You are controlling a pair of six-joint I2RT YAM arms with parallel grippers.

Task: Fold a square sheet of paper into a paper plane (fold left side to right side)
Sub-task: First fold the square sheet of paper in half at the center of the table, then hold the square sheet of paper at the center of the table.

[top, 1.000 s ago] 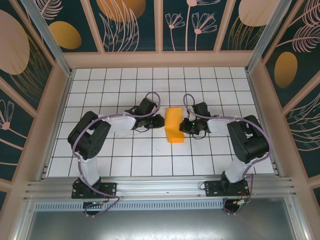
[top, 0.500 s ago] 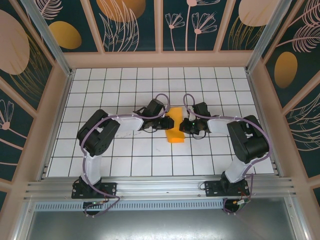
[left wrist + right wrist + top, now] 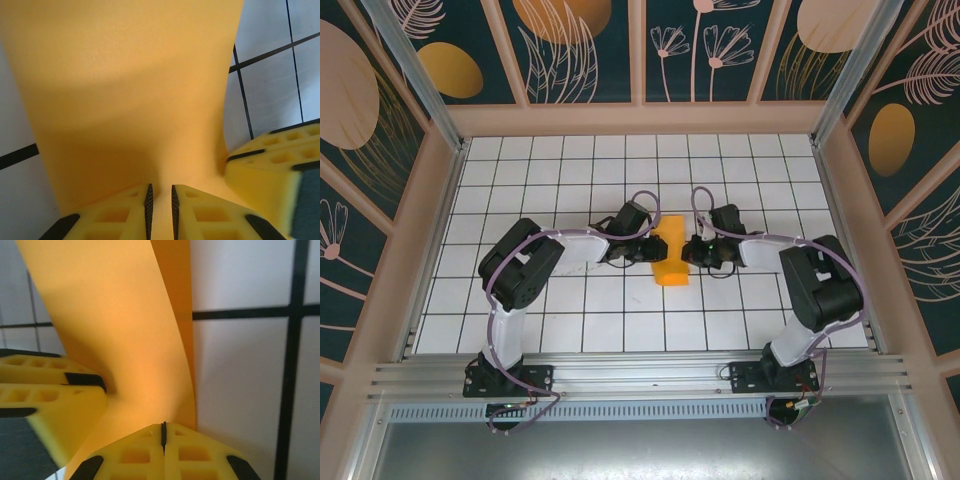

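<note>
The square sheet of paper (image 3: 670,262) sits mid-desk (image 3: 570,300), wedged btwn both sets of fingers. From the top cam it reads as a narrow orange strip, long axis running near–far w/ a slight tilt. The far end lies flatter on the tiles and the near part is bowed up off the desk.

Left fingers (image 3: 642,247) are at the sheet's left side, so the paper lies to their right. In the left wrist cam the left fingers (image 3: 120,215) are closed down to a thin slit w/ orange running into it. That looks like a press from above on the paper, which runs away toward the far side.

Right fingers (image 3: 694,250) are at the sheet's right edge, paper to their left. In the right wrist cam they (image 3: 130,455) are fully closed, seam tight, and the paper edge (image 3: 110,315) comes down to the right of the seam, behind the right finger. I judge that a press on the paper near its right edge.

Each wrist cam catches the other arm's yellow tips just beside its own, so the two hands are v. close and almost level. Neither arm is clearly nearer, as both touch the sheet.

Fold axis = the near–far line. My read: the left side is already folded over to the right and the fold has to be pressed flat, and little room is left btwn the tips. Risk: the bowed paper buckles instead of creasing straight.
</note>
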